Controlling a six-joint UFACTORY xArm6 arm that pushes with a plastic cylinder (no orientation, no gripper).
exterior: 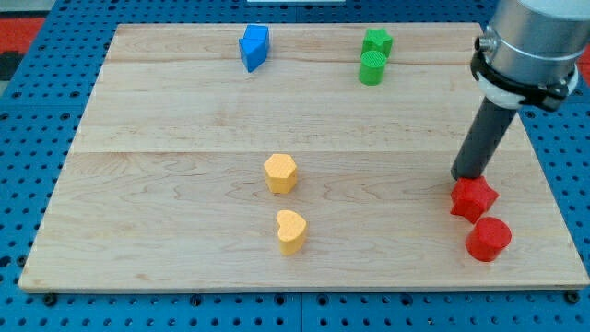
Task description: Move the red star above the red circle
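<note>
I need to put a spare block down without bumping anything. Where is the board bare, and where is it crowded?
Bare: the view's left side, left of the yellow hexagon and yellow heart, below the blue block. Crowded: lower right, where my tip touches the red star beside the red circle.

On the wooden board (184, 212), my tip (467, 175) was set against the upper left edge of the red star (474, 198). The red circle (488, 239) was placed just below the star, toward the view's bottom right. Two yellow blocks were seen mid-board, a hexagon (280, 172) above a heart (290, 231).
</note>
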